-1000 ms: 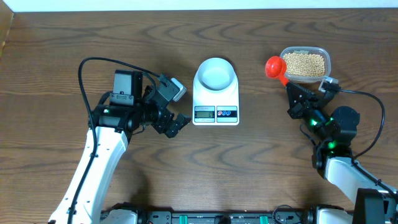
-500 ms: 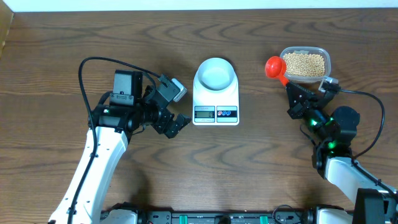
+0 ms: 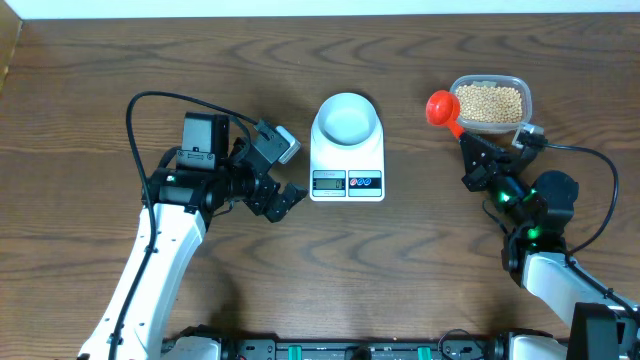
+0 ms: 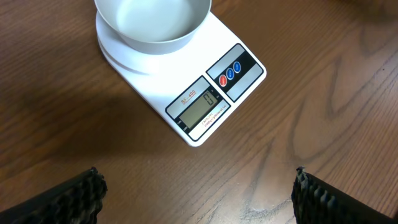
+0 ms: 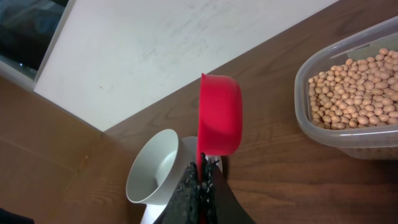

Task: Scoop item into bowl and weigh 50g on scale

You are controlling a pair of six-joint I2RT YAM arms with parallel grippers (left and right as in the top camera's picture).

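The white bowl [image 3: 347,117] sits empty on the white scale [image 3: 347,165] at the table's middle; both also show in the left wrist view, the bowl [image 4: 152,22] and the scale [image 4: 205,102], whose display reads 0. The tan beans [image 3: 489,103] fill a clear tub [image 3: 524,100] at the right; the right wrist view shows the beans [image 5: 357,93] too. My right gripper [image 3: 468,145] is shut on the handle of a red scoop [image 3: 441,107], whose cup [image 5: 219,115] hangs just left of the tub. My left gripper [image 3: 285,198] is open and empty, left of the scale.
The clear tub's rim [image 5: 311,127] lies close to the right of the scoop. The bowl [image 5: 152,177] shows behind my right fingers. A white wall edge [image 5: 155,56] borders the table's far side. Cables loop beside both arms.
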